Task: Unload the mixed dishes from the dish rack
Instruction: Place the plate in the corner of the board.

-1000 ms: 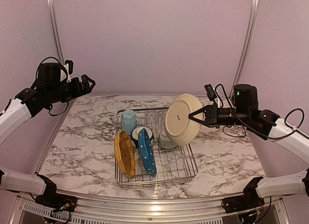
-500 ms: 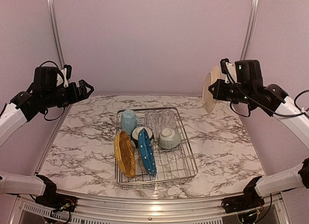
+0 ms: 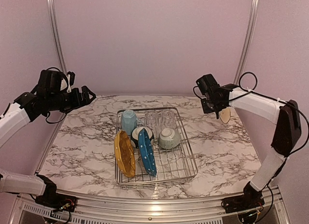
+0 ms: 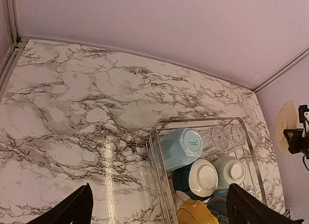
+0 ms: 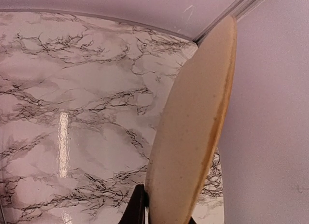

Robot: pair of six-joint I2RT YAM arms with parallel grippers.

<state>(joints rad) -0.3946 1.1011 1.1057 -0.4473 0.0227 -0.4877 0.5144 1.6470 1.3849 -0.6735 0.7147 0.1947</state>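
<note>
The dish rack (image 3: 191, 155) stands mid-table and holds a yellow plate (image 3: 124, 154), a white-dotted blue plate (image 3: 147, 152), a light blue mug (image 3: 128, 121), two clear glasses (image 3: 160, 119), a teal-and-white bowl (image 3: 140, 134) and a grey-green bowl (image 3: 169, 138). My right gripper (image 3: 218, 110) is shut on the edge of the beige plate (image 5: 193, 137), which it holds on edge over the table's back right, close to the wall. My left gripper (image 3: 89, 93) hangs open and empty, high up and left of the rack. Its view looks down on the mug (image 4: 176, 147) and both bowls.
Bare marble table (image 3: 82, 147) lies on both sides of the rack. The pink walls close in at the back and right, with a metal corner rail (image 3: 244, 50) just behind the right gripper.
The right arm has carried the beige plate from above the rack to the right, up, then down toward the back right corner. The left arm has barely shifted.
</note>
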